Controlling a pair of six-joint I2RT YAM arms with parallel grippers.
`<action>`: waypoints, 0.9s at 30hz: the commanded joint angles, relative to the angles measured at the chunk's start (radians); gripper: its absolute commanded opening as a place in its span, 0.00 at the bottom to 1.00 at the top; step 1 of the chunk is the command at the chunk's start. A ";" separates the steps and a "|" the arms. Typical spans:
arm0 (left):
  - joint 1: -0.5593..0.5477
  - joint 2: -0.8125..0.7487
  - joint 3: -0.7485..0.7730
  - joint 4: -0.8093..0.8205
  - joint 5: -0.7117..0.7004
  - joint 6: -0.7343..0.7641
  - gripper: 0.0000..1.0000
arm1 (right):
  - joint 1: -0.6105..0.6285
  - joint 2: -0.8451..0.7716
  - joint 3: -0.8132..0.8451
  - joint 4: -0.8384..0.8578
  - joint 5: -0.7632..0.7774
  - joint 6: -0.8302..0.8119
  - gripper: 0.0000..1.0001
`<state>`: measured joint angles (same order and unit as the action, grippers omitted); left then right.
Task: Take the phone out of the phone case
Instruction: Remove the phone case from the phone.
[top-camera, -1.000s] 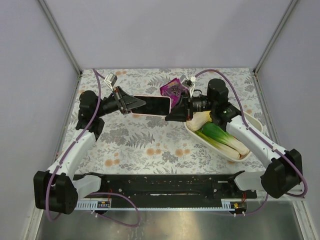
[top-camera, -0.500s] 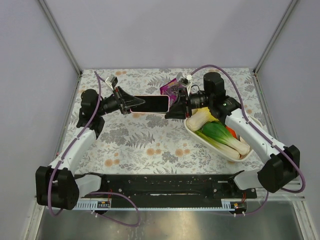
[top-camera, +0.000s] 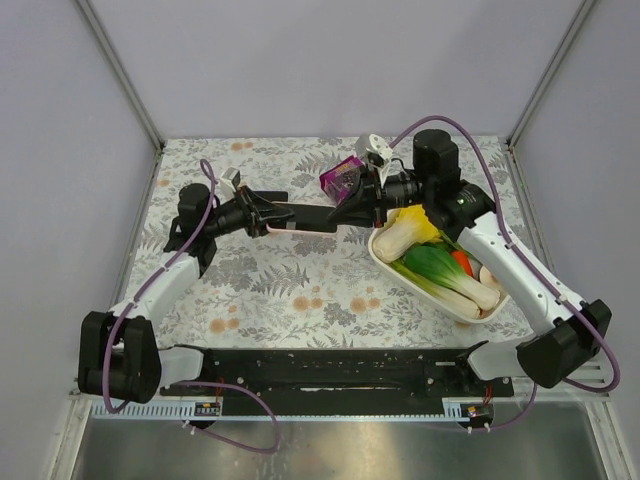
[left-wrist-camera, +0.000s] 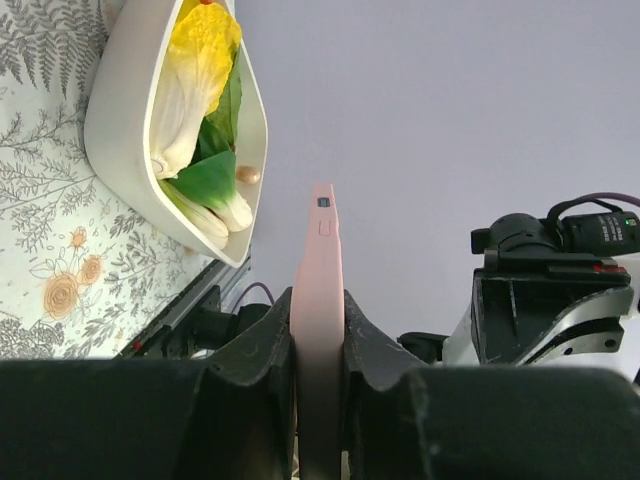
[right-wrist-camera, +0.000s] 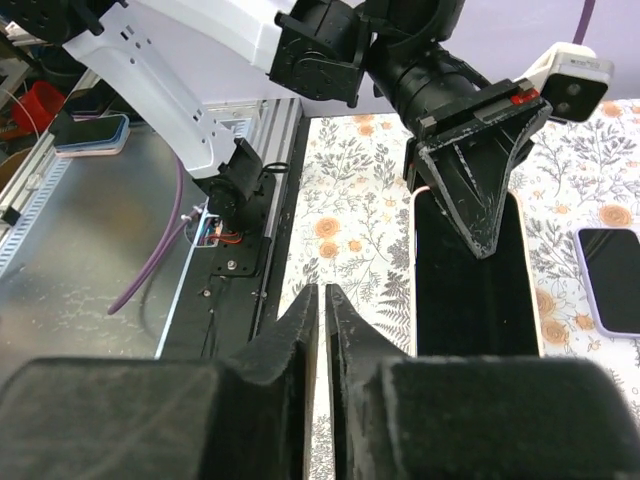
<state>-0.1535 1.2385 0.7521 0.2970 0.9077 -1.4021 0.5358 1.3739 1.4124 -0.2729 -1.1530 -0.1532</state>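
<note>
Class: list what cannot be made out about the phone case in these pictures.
1. Left wrist view: phone case seen edge-on, its face hidden.
2. Top view: its end lost against the dark right gripper.
3. Right wrist view: second phone cut off by the right edge.

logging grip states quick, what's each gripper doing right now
left gripper: closed on the phone case
right gripper: closed, holding nothing

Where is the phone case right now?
Top view, mid-table: phone case clamped in the left end effector, its other end at the right end effector, just left of the vegetable tray.
</note>
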 joint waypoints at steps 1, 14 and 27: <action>0.005 -0.046 0.052 0.122 -0.001 0.029 0.00 | 0.003 -0.045 -0.022 0.014 0.091 -0.014 0.21; -0.014 -0.154 0.220 0.142 0.197 0.431 0.00 | 0.000 -0.124 -0.110 -0.101 0.426 0.046 0.75; -0.031 -0.221 0.348 -0.252 0.206 0.864 0.00 | 0.000 -0.159 -0.233 0.035 0.127 0.176 0.66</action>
<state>-0.1780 1.0344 1.0542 0.0868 1.1206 -0.6521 0.5354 1.2419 1.2194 -0.3477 -0.8413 -0.0463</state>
